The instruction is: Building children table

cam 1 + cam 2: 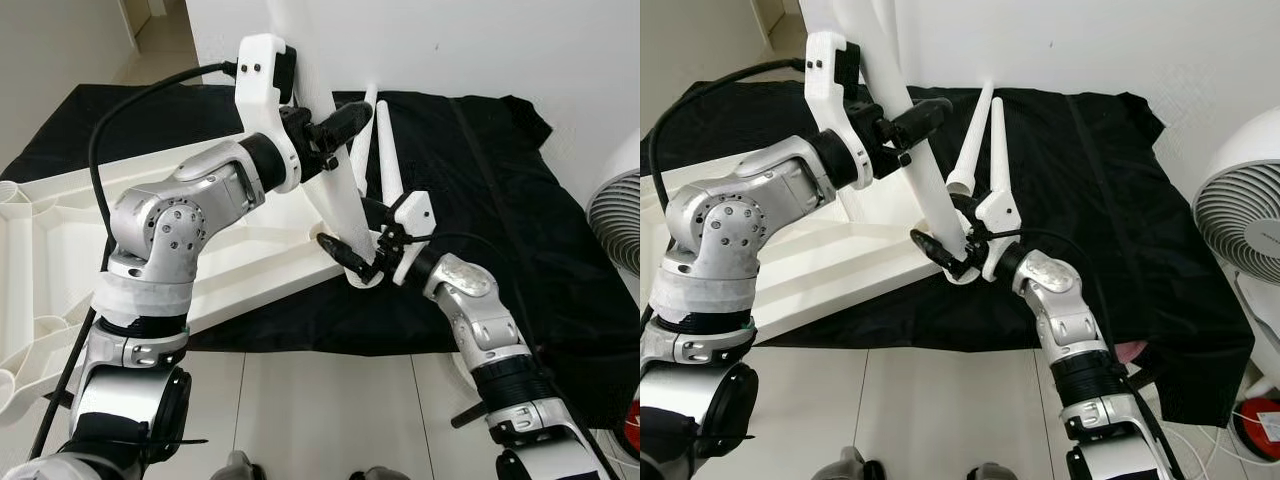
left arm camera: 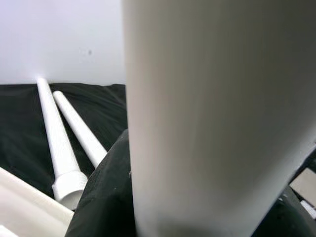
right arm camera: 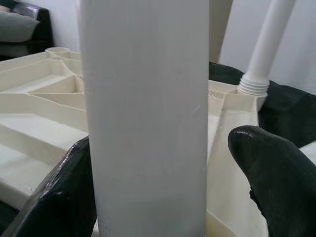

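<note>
White table leg [image 1: 920, 160] held tilted in the air, foot off corner socket of upturned tabletop [image 1: 840, 255] on black cloth [image 1: 1110, 200]. Left gripper [image 1: 902, 125] clamped leg high, likely steadying tilt. Right gripper [image 1: 952, 250] fingers straddled base, one pad [image 3: 266, 168] apart from leg, probably guiding seating. Two spare legs [image 1: 985, 140] lay beside.

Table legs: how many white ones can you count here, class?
3. One leg is held in the air near the tabletop corner, left pincer gripping it above, right pincer around its base. Two legs lie side by side on the black cloth behind it. Others may be hidden.
</note>
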Available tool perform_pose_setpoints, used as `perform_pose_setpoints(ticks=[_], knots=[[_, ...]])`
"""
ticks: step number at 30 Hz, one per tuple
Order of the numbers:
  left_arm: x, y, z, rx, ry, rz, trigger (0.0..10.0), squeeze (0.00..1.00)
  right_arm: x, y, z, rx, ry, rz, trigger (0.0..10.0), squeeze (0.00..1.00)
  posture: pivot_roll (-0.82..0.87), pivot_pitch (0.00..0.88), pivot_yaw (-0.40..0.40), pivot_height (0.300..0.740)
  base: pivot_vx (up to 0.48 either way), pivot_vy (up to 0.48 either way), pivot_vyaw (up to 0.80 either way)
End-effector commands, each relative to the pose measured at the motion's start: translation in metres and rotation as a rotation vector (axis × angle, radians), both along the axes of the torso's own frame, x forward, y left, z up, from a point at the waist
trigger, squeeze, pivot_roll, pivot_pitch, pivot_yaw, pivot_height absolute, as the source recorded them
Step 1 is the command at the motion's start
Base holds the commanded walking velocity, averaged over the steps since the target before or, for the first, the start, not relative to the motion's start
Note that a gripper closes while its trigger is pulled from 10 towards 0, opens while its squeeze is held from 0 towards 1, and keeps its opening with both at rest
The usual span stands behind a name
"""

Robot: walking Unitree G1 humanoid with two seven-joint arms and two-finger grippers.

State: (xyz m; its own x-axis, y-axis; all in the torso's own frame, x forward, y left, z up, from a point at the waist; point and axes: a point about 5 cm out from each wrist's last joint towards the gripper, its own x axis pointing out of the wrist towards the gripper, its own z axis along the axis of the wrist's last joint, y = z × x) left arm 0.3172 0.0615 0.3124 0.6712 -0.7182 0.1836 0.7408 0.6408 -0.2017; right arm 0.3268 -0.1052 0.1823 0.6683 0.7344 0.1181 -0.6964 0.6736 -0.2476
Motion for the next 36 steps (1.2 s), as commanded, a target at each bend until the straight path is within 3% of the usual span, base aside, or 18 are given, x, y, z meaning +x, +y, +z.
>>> perform_pose_setpoints(ticks=[1,4,5,8,9,10,13,14,17,23,36], knots=[[-0.001,-0.004,0.007,0.022,-0.028,0.012,10.0,0.00,0.000,0.007,0.006,-0.019,-0.021,-0.006,10.0,1.00,-0.07,0.067,0.037,0.740,0.000,0.000,0.00],[-0.001,-0.011,0.011,0.064,-0.060,0.055,10.0,0.00,0.003,0.014,0.011,-0.023,-0.047,-0.060,10.0,1.00,-0.07,0.070,0.037,0.740,0.000,0.000,0.00],[0.001,-0.023,0.017,0.099,-0.095,0.108,10.0,0.00,0.009,0.022,0.018,0.002,-0.055,-0.126,10.0,1.00,-0.06,0.072,0.032,0.740,0.000,0.000,0.00],[0.001,-0.030,0.021,0.118,-0.119,0.135,10.0,0.00,0.011,0.028,0.020,0.018,-0.038,-0.149,10.0,1.00,-0.06,0.072,0.032,0.740,0.000,0.000,0.00],[0.002,-0.034,0.023,0.129,-0.129,0.150,10.0,0.00,0.013,0.031,0.022,0.027,-0.035,-0.179,10.0,0.89,-0.06,0.074,0.028,0.740,0.000,0.000,0.00],[0.003,-0.037,0.027,0.129,-0.136,0.166,10.0,0.00,0.016,0.034,0.024,0.035,-0.032,-0.218,10.0,0.08,-0.06,0.074,0.028,0.740,0.000,0.000,0.00],[0.003,-0.039,0.029,0.128,-0.138,0.179,10.0,0.00,0.018,0.036,0.026,0.040,-0.031,-0.249,10.0,0.08,-0.06,0.074,0.028,0.740,0.000,0.000,0.00],[0.004,-0.042,0.032,0.130,-0.145,0.199,10.0,0.00,0.020,0.039,0.029,0.032,-0.043,-0.283,10.0,0.00,-0.06,0.074,0.028,0.740,0.000,0.000,0.00],[0.004,-0.043,0.034,0.130,-0.152,0.218,10.0,0.00,0.021,0.043,0.031,0.016,-0.061,-0.321,10.0,0.00,-0.07,0.075,0.030,0.740,0.000,0.000,0.00],[0.007,-0.048,0.042,0.123,-0.191,0.287,10.0,0.00,0.027,0.049,0.028,0.000,-0.046,-0.564,10.0,0.00,-0.07,0.075,0.031,0.740,0.000,0.000,0.00],[0.006,-0.053,0.047,0.124,-0.212,0.297,10.0,0.00,0.030,0.050,0.029,0.010,-0.053,-0.660,10.0,0.00,-0.06,0.072,0.035,0.740,0.000,0.000,0.00]])
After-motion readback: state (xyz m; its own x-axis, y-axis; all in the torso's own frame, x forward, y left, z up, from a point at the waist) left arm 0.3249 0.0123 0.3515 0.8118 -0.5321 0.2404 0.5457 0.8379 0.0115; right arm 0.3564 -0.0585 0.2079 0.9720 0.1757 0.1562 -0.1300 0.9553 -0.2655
